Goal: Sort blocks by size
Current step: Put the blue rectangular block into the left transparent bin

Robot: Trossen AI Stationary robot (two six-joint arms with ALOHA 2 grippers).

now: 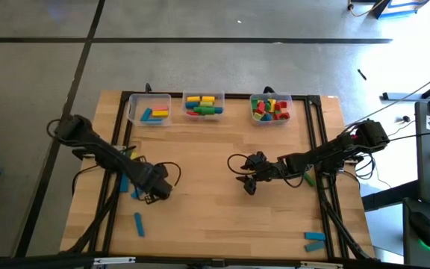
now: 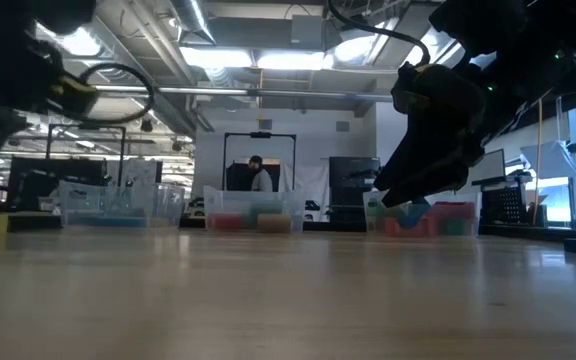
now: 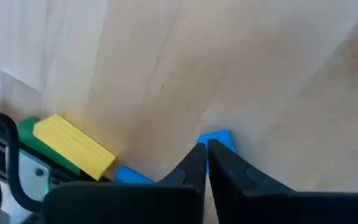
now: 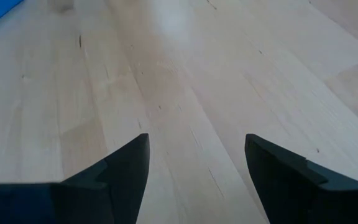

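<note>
Near the table's left side my left gripper [image 1: 155,190] points down above the wood, shut. In the left wrist view a blue block [image 3: 221,138] shows just past its fingertips [image 3: 205,146]; nothing shows between them. Beside it lie a yellow block [image 3: 73,147], a green one [image 3: 30,129] and another blue one [image 3: 129,177]. More blue blocks [image 1: 123,183] lie near the left gripper and toward the near edge [image 1: 139,223]. My right gripper [image 1: 248,181] hangs open over bare wood at mid-table [image 4: 197,140].
Three clear bins stand along the far edge, left [image 1: 149,109], middle [image 1: 204,105] and right [image 1: 270,109], each with blocks inside. A green block [image 1: 308,178] lies under the right arm. Two blue blocks [image 1: 314,240] lie at the near right corner. A person [image 2: 258,172] stands far behind the table.
</note>
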